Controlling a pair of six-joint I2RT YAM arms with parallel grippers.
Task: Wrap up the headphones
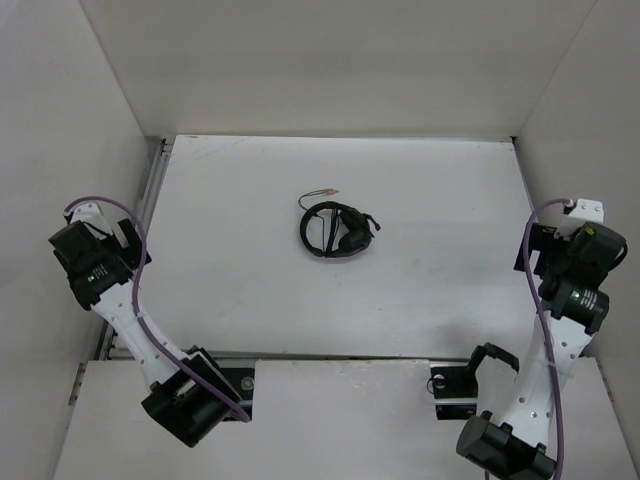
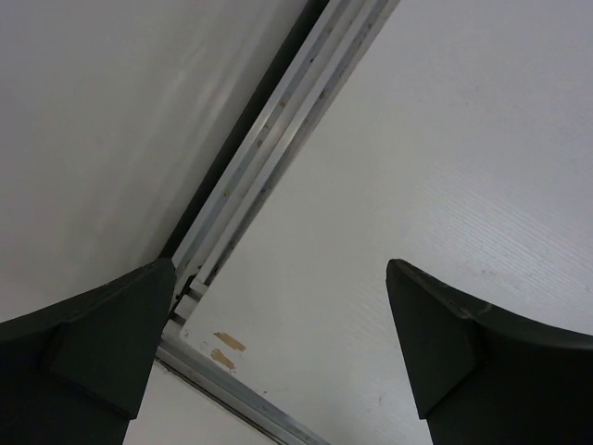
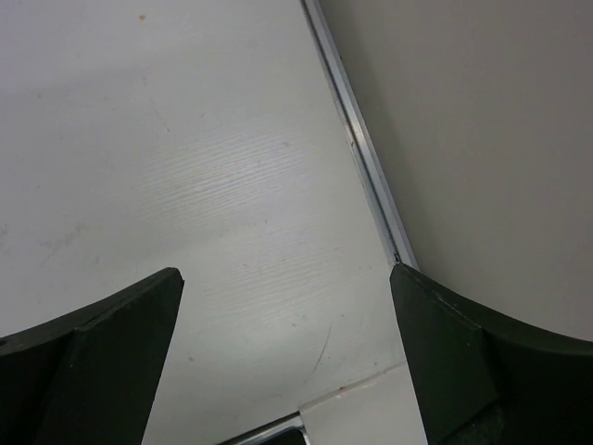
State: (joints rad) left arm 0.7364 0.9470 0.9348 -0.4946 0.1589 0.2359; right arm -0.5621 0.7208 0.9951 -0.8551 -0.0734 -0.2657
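Though small, curved padded black headphones (image 1: 336, 231)

- We see our left gripper (image 2: 280, 269) with its jaws spread wide and nothing between them.
- Its two dark fingers (image 2: 102, 352) fill the lower corners, one at each side.
- Below the claw and to its right lies the white table (image 2: 445, 167), faintly ribbed.
- An aluminium rail (image 2: 278, 139) runs slantwise from ahead of the claw down to just beside the left finger.
- Left of that rail stands a plain white wall (image 2: 93, 111).
- Two small tan marks (image 2: 222, 348) sit on the table between the fingers, nearer the left one.
- A second rail (image 2: 241, 399) crosses just in front of those marks.
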